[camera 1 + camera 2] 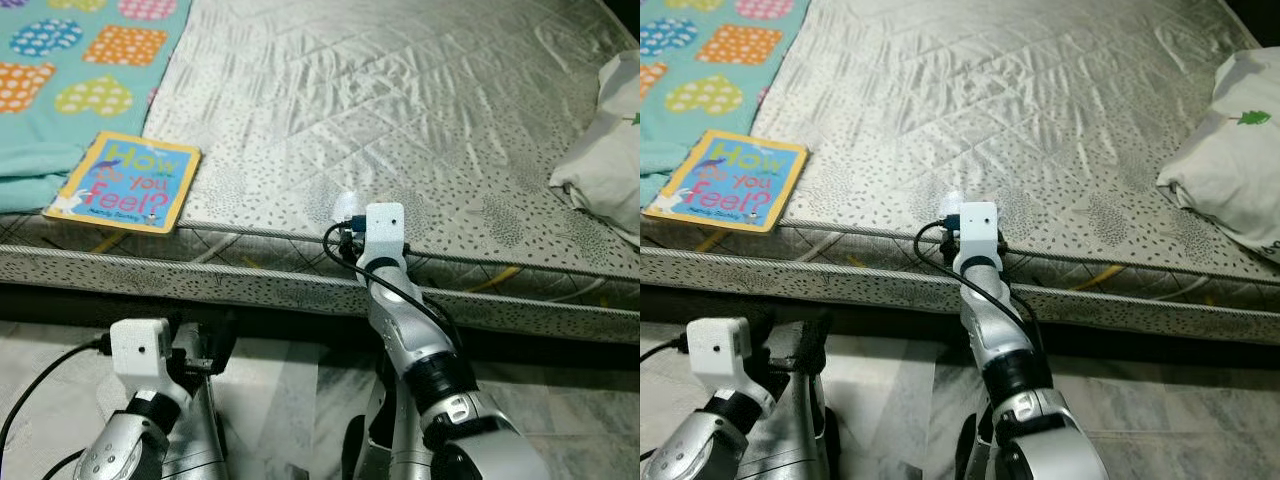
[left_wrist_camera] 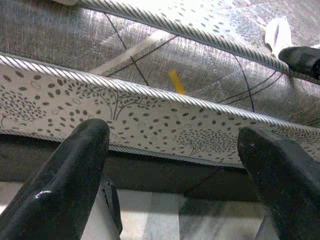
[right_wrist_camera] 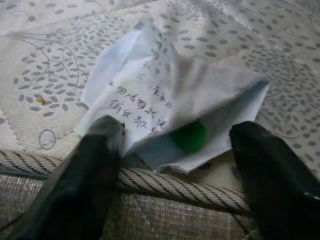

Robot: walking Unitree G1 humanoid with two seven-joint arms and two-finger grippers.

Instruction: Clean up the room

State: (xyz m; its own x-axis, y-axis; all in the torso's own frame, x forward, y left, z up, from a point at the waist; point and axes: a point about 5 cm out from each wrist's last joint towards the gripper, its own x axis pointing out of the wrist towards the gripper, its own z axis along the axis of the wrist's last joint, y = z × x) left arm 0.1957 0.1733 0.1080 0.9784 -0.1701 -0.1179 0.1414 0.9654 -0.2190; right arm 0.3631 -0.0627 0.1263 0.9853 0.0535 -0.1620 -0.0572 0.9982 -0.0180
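At the near edge of the bed [image 1: 420,120], roughly six o'clock of the mattress as I look down on it, the right pincer [image 3: 175,145] reaches up over the corded seam. Its two black fingers [image 3: 80,185] are spread wide, and nothing is gripped between them. Just past the fingertips lies a crumpled paper [image 3: 160,90] with handwritten characters on it, resting on the grey speckled mattress cover right at the piping, with something small and green [image 3: 190,135] tucked under its fold. One finger appears to touch the paper's near edge, though I cannot tell for sure. From above, the paper shows as a pale scrap [image 1: 345,207] just beyond the white wrist block of the right arm.

Over at about ten o'clock, a children's board book [image 1: 125,182] with a yellow border lies flat near the mattress edge, just beside a teal blanket [image 1: 70,80] patterned with coloured dotted shapes. Far off at three o'clock sits a white pillow [image 1: 605,150].

Down low at seven o'clock, the left pincer [image 2: 175,170] hangs beside the bed's side panel, above the pale floor [image 1: 40,350], its fingers also parted wide and empty.
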